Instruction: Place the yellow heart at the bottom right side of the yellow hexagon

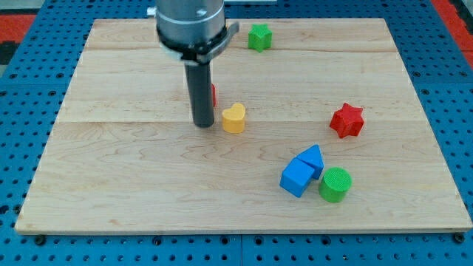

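Note:
The yellow heart (233,118) lies near the middle of the wooden board (133,177). My tip (203,125) rests on the board just to the view's left of the heart, a small gap apart from it. No yellow hexagon shows in the view. A red block (213,94) is mostly hidden behind the rod, so its shape cannot be made out.
A green star (259,37) sits at the view's top. A red star (346,120) is at the view's right. A blue cube (297,178), a blue triangular block (312,157) and a green cylinder (335,185) cluster at the bottom right.

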Tool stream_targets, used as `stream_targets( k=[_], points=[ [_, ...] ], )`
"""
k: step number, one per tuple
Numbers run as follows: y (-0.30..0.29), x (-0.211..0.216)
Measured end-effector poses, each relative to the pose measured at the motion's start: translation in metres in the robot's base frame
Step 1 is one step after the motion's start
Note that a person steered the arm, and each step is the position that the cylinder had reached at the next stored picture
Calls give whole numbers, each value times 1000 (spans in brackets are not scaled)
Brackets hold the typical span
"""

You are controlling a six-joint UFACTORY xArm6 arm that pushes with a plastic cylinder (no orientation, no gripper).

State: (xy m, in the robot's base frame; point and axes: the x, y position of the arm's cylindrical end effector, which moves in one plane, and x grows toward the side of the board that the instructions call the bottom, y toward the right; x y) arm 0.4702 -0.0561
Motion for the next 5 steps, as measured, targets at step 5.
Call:
stream_targets(
  k=[5],
  points=[
    [74,-29]
  ],
)
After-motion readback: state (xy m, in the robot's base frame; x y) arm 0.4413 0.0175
